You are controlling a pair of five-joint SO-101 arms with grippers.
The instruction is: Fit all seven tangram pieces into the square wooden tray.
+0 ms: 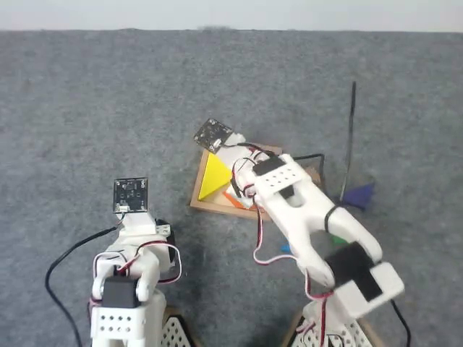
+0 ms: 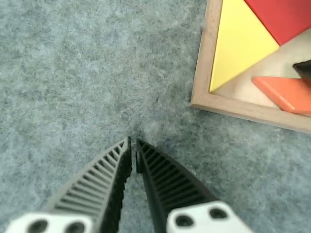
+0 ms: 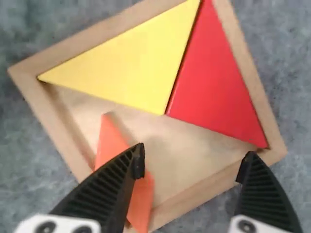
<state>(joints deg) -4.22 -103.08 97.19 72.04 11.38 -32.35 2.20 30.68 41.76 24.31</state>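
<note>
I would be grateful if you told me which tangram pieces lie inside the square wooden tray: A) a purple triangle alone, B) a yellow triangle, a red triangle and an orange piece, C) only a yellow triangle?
B: the yellow triangle, red triangle and orange piece all sit within the rim of the square wooden tray.

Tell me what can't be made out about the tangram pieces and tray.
High view: the right arm covers most of the wooden tray; the green piece and blue piece peek out beneath it, shapes unclear.
Left wrist view: the orange piece is cut off by the edge.
Right wrist view: the left jaw hides part of the orange piece.
</note>
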